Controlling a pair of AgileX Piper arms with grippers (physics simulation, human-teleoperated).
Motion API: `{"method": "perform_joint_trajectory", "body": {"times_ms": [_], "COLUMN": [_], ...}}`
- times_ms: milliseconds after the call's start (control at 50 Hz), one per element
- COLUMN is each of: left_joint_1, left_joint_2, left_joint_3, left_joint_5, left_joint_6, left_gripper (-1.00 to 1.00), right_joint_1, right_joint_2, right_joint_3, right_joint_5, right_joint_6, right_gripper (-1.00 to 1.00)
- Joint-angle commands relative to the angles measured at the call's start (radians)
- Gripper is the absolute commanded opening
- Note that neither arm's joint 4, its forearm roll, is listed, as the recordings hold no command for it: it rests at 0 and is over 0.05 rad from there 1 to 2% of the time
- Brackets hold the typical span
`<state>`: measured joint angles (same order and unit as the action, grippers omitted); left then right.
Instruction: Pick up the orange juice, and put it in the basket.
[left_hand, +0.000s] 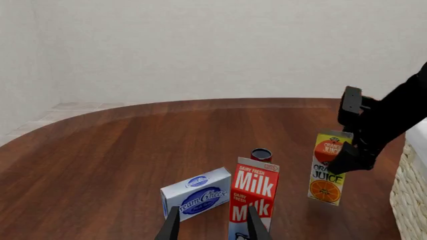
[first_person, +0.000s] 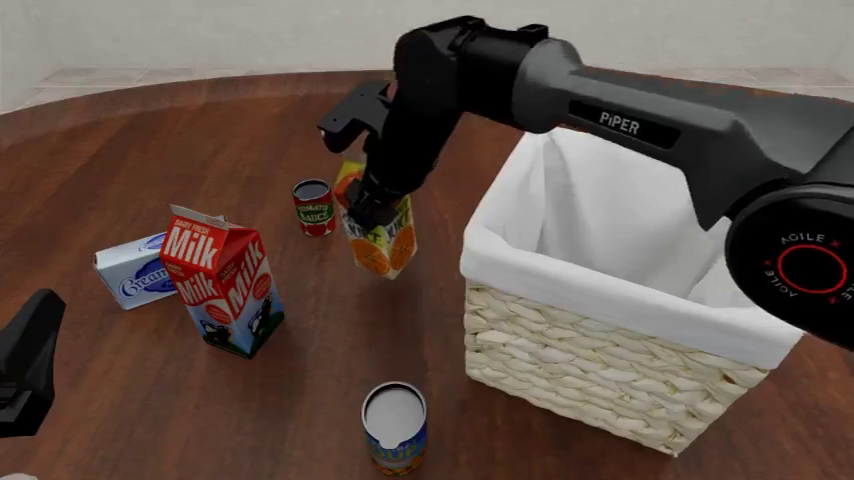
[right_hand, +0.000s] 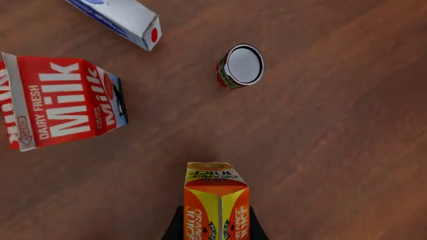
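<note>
The orange juice (first_person: 384, 240) is a yellow and orange gable-top carton, left of the basket (first_person: 601, 380). My right gripper (first_person: 367, 210) is shut on its upper part from above and holds it slightly tilted, its base just over the table. The carton also shows in the right wrist view (right_hand: 215, 200) between the fingers, and in the left wrist view (left_hand: 328, 175). The wicker basket with white lining stands at the right, and its wall shows in the left wrist view (left_hand: 410, 200). My left gripper (left_hand: 212, 227) is open and empty, low at the near left.
A red Milk carton (first_person: 220, 280) and a cream cheese box (first_person: 131, 270) stand at the left. A small tomato sauce can (first_person: 315, 207) stands just left of the juice. Another can (first_person: 395, 428) stands near the front, beside the basket's near corner.
</note>
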<state>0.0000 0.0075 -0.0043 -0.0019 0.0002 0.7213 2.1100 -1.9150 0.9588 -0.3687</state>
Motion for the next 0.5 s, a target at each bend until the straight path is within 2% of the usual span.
{"method": "perform_joint_trajectory", "body": {"times_ms": [20,120,140,220,380,500], "left_joint_1": [0.0,0.0,0.0,0.0,0.0,0.0], "left_joint_2": [0.0,0.0,0.0,0.0,0.0,0.0], "left_joint_3": [0.0,0.0,0.0,0.0,0.0,0.0], "left_joint_5": [0.0,0.0,0.0,0.0,0.0,0.0], "left_joint_6": [0.0,0.0,0.0,0.0,0.0,0.0], "left_gripper": [1.0,1.0,1.0,1.0,1.0,1.0], "right_joint_1": [0.006,0.012,0.035,0.054,0.09,0.131], "right_joint_2": [-0.049,-0.081,-0.112,-0.165,-0.272,-0.376], "right_joint_3": [-0.103,-0.113,-0.102,-0.107,-0.044,-0.003], "right_joint_5": [0.113,0.145,0.151,0.164,0.172,0.167], "right_joint_6": [0.019,0.018,0.043,0.065,0.087,0.141], "right_gripper": [-1.0,-1.0,-1.0,-1.0,-1.0,-1.0]}}
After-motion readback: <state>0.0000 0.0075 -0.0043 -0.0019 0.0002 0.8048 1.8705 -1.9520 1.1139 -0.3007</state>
